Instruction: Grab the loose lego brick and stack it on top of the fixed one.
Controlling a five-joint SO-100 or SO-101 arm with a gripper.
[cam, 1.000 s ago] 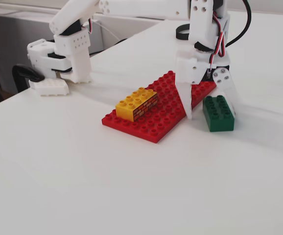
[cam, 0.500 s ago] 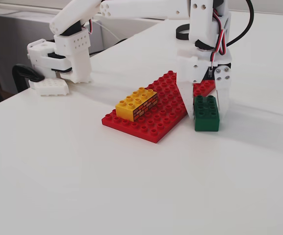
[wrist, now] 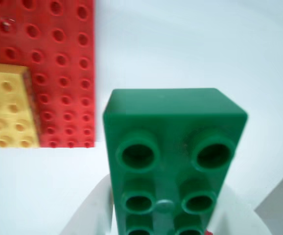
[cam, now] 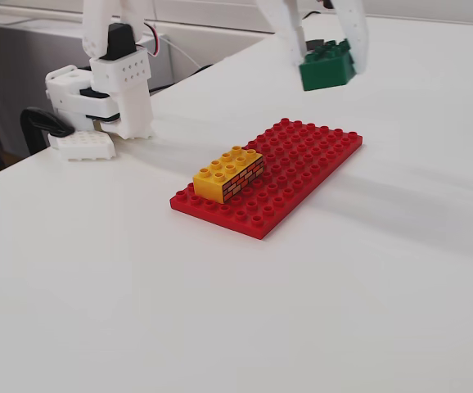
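My gripper [cam: 328, 59] is shut on the dark green lego brick [cam: 326, 67] and holds it in the air above and beyond the far end of the red baseplate [cam: 302, 168]. In the wrist view the green brick [wrist: 171, 156] fills the centre between my white fingers [wrist: 90, 210]. The yellow brick with the brick-wall pattern [cam: 229, 173] stands on the near left part of the baseplate. It also shows at the left edge of the wrist view [wrist: 9, 107], on the baseplate [wrist: 63, 58].
The arm's white base [cam: 110, 98] is clamped at the table's far left edge. The white table [cam: 220, 319] spreads around the baseplate.
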